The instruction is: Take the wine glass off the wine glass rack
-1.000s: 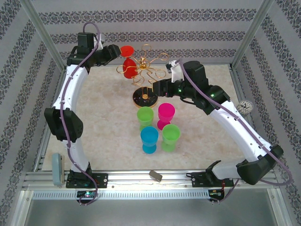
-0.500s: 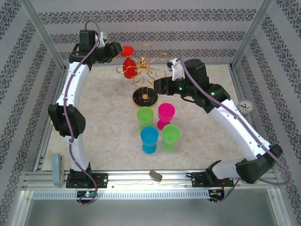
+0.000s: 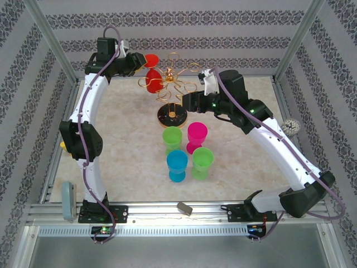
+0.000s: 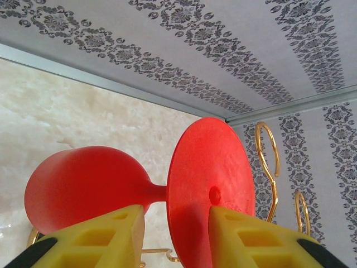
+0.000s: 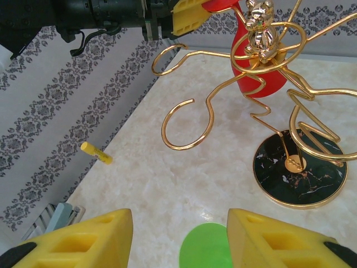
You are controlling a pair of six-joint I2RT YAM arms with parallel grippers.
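A red wine glass (image 3: 152, 73) hangs upside down on the gold wire wine glass rack (image 3: 174, 84), at the rack's left side. In the left wrist view its round foot (image 4: 209, 173) stands between my left gripper's (image 4: 175, 234) yellow fingers. The right finger lies against the foot's face. The left finger is beside the stem, with a gap to the foot, so the jaws are open. My left gripper (image 3: 138, 61) is at the rack's upper left. My right gripper (image 5: 179, 240) hovers open and empty over a green glass (image 5: 209, 245), near the rack's black base (image 5: 298, 167).
Two green glasses (image 3: 172, 138) (image 3: 202, 162), a pink one (image 3: 196, 135) and a blue one (image 3: 177, 165) stand in front of the rack. A yellow stick (image 5: 96, 153) lies by the left wall. A brush (image 3: 289, 127) lies at the right edge and a grey block (image 3: 184, 208) on the front rail.
My left gripper has moved in over the red glass's foot and its jaws have narrowed around it. The right arm has barely moved.
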